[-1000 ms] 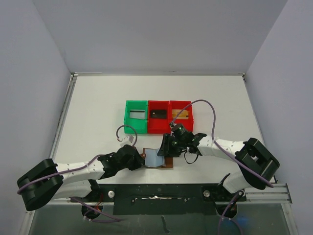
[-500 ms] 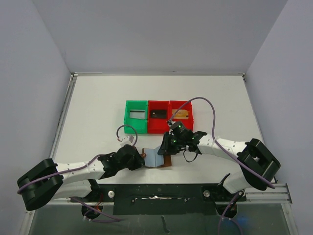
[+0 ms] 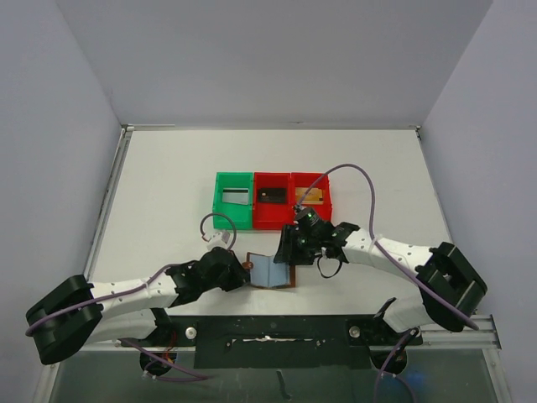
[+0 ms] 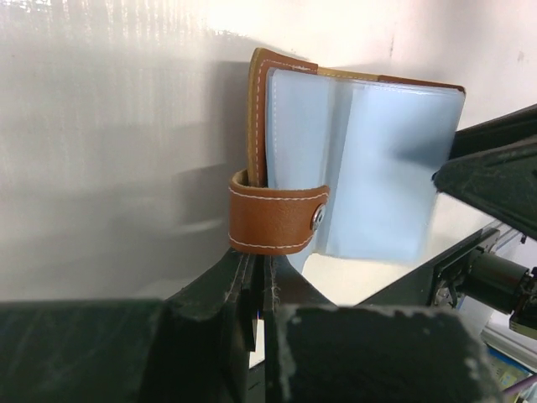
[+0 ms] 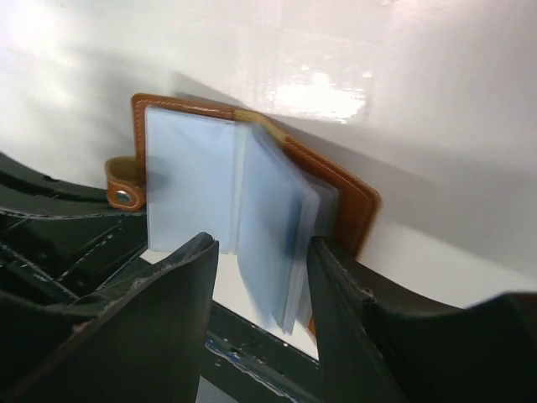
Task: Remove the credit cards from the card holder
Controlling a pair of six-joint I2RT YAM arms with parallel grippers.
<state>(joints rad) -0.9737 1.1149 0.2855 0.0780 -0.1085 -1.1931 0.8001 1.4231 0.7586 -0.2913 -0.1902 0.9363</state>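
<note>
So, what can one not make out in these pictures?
- Any credit cards inside the card holder: right wrist view, its frosted sleeves are blurred; none shows clearly.
- Where the left tool pinches it: left wrist view, its own fingers hide the contact.
- Contents of the middle red bin: top view, too small to name.
- Card holder's top right corner: top view, the right tool covers it.

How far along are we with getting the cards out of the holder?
Done: the card holder lies unsnapped and open on the table. In hand: the left gripper pinches its strap-side cover, and the right gripper has its jaws open, straddling the loose plastic sleeves. Left: no card lies free beside the holder, so the pulling itself remains.
</note>
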